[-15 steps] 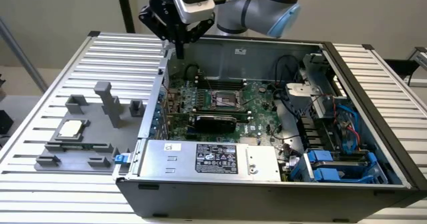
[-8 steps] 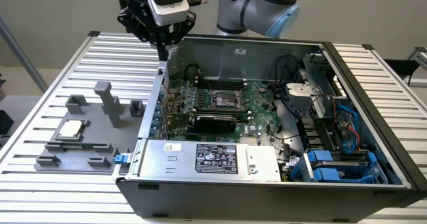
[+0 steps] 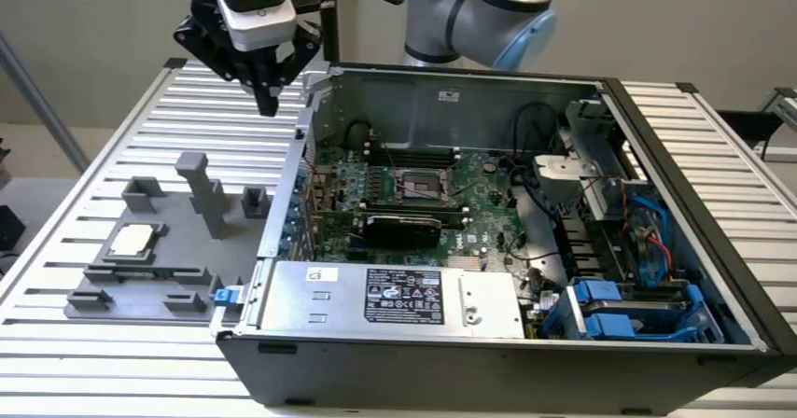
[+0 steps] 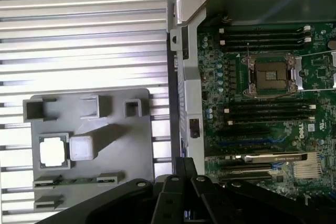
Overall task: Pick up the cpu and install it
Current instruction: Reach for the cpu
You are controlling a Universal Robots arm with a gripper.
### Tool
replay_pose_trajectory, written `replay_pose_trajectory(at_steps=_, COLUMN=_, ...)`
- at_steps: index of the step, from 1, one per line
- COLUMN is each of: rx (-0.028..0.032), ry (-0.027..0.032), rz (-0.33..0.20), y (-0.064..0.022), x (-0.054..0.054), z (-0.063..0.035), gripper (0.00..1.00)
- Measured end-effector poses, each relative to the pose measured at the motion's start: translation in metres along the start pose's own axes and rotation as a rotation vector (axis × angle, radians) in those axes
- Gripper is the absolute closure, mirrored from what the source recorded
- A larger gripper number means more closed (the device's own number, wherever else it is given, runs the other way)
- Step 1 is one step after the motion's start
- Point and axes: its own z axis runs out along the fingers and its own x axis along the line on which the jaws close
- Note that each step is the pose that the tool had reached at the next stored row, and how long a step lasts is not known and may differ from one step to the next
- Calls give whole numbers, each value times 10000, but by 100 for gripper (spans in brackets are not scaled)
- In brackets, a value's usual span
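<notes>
in the exterior view, the end effector (image 3: 267, 108) hangs up high over the far part of the slatted surface (image 3: 118, 129), just outside the far corner of the open computer case (image 3: 498, 367). its two dark fingers are pressed together into one point and there is nothing between them. the cpu (image 3: 131, 241) lies flat in a pocket of a grey plate (image 3: 162, 292), close to the plate's edge on the exterior view's left. the plate rests on the surface, just beside the case wall. a tall grey post (image 3: 202, 192) stands on the plate, well apart from the end effector. inside the case, the green board (image 3: 480, 180) lies flat with a dark square socket (image 3: 421, 186) near its middle. the socket has no chip in it.

in the wrist view, the end effector (image 4: 185, 169) shows as dark fingers set close together, holding nothing. the cpu (image 4: 52, 151) sits in its pocket on the grey plate (image 4: 131, 150), just beside the pale top of the post (image 4: 83, 148). the socket (image 4: 270, 75) sits on the board (image 4: 262, 129), with its metal frame around it, well apart from the cpu.
</notes>
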Motion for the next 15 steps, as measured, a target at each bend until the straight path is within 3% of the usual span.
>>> replay_pose_trajectory(at_steps=15, rx=0, ry=-1, rz=0, y=-74, x=679, z=41, gripper=89)
